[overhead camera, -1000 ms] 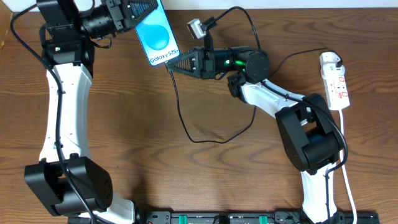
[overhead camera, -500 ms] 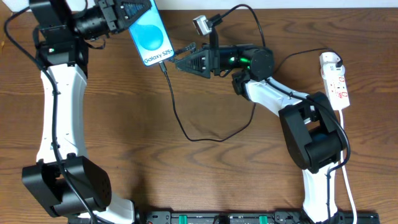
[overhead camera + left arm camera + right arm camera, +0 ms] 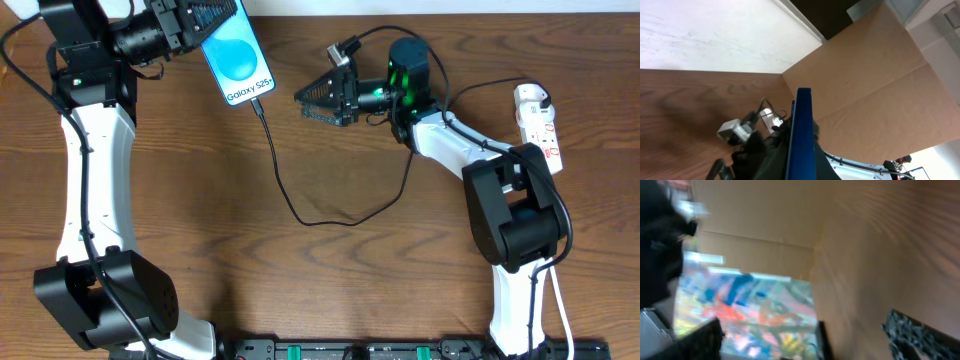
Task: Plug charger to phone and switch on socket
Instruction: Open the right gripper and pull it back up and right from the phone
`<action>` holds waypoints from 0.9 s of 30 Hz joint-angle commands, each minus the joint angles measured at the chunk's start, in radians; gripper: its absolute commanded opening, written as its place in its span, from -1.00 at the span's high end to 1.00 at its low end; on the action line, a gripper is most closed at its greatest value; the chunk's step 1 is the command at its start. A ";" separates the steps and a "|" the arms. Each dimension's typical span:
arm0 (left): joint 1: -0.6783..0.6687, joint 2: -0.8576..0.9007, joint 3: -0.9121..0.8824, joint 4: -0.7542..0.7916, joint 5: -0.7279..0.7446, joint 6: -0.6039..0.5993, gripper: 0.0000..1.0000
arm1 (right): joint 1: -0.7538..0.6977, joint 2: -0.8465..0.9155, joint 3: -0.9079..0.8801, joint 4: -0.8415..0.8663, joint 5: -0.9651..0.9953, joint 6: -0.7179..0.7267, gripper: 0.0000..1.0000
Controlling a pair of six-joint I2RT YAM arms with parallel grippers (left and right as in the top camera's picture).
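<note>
Both grippers are showing on my feeds: the left gripper is clamping the phone, the charger meeting its lower end, while the right gripper is hovering nearby, fingers parted and empty, the socket lying far right.

Seen edge-on, a slim blue rectangular smartphone rises as a narrow upright strip from the bottom centre of the frame, with a brown wooden desk spreading to its left, a small grey box-shaped camera on dark robot parts at lower left, and a tan cardboard panel filling the right.
</note>
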 commanded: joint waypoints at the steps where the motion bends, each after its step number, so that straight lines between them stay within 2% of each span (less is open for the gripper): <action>1: 0.004 0.000 0.007 0.004 0.026 0.002 0.86 | -0.008 0.003 0.005 -0.135 0.080 -0.232 -0.98; 6: 0.004 0.000 0.007 0.004 0.026 0.002 0.86 | -0.016 0.003 0.005 -0.339 0.196 -0.334 -0.98; 11: 0.004 0.000 0.007 0.003 0.026 0.002 0.85 | -0.021 -0.003 0.006 -0.590 0.394 -0.438 -0.99; 17: 0.003 0.000 0.005 -0.055 0.002 0.015 0.86 | -0.021 -0.051 0.006 -0.790 0.622 -0.482 -0.98; 23: -0.015 0.000 -0.006 -0.191 -0.011 0.138 0.85 | -0.022 -0.188 0.006 -0.934 0.888 -0.482 -0.97; 27: -0.054 0.000 -0.008 -0.336 -0.084 0.247 0.85 | -0.022 -0.314 0.006 -1.024 1.066 -0.483 -0.99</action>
